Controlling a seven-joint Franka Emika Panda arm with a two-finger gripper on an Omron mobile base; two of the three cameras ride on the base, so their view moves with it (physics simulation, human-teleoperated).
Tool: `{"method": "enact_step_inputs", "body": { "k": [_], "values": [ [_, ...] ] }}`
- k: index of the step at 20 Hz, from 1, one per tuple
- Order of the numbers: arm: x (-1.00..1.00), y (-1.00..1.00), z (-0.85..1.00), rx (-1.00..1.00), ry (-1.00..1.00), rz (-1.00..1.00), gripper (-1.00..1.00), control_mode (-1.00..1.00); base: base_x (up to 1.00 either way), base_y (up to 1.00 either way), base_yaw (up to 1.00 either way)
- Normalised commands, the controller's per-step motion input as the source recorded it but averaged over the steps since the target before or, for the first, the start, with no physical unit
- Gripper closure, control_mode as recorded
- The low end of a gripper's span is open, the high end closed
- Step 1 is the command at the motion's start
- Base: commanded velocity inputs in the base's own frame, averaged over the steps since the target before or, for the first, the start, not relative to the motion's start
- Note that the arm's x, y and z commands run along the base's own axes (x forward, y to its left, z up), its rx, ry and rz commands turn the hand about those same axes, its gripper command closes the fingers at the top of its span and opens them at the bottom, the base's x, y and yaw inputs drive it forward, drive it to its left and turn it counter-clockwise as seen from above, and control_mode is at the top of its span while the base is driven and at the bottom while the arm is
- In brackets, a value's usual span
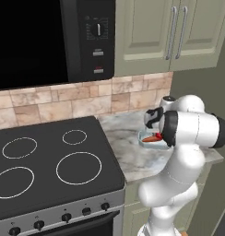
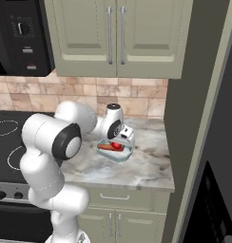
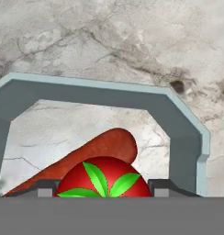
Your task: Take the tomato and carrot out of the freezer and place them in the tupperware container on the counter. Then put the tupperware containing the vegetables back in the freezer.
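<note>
The desk (image 2: 146, 166) carried the whole job at this moment, and the tupperware container (image 3: 178, 133) sat on its marble near the back wall, well clear of the front edge. Inside the container the carrot (image 3: 104, 147) lay slantwise across the floor. The tomato (image 3: 104, 176) was just in front of it, touching or nearly touching it, green top towards my hand camera. The fingers (image 3: 46, 187) stood one on either side of the tomato, at middling width and right against its skin, so I read them as gripping it rather than standing free.

My judgement was that the step in hand was setting the tomato down. It needed lowering until it bore on the tray floor beside the carrot, then the fingers opened only enough to let go, and a straight lift out — a round thing dropped from any height would roll over that shallow rim. After that the container itself had to be taken by one wall, and its slanted corners looked like poor places to pinch.

Around it, the freezer (image 2: 189, 95) rose as a dark slab just to the right of the desk. The upper cabinets (image 2: 113, 33) hung above — no bother at this height. The microwave (image 1: 36, 41) and the stovetop (image 1: 50, 161) lay well off to the left.
</note>
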Motion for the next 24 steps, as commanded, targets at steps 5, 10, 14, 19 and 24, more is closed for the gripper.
{"method": "enact_step_inputs", "body": {
  "k": [5, 10, 14, 19, 24],
  "values": [
    [0.31, -0.02, -0.32, 0.00, 0.02, -0.02, 1.00, -1.00, 0.00, 0.00, 0.00],
    [0.06, -0.02, -0.33, 0.00, 0.00, -0.02, 1.00, -1.00, 0.00, 0.00, 0.00],
    [-0.16, 0.00, -0.28, 0.00, 0.00, -0.02, -1.00, -1.00, 0.00, 0.00, 0.00],
    [-0.48, -0.04, -0.08, 0.00, 0.00, -0.03, -1.00, -1.00, 0.00, 0.00, 0.00],
    [-0.62, -0.03, 0.00, 0.00, -0.03, -0.04, -1.00, -1.00, 0.00, 0.00, 0.00]
  ]
}}
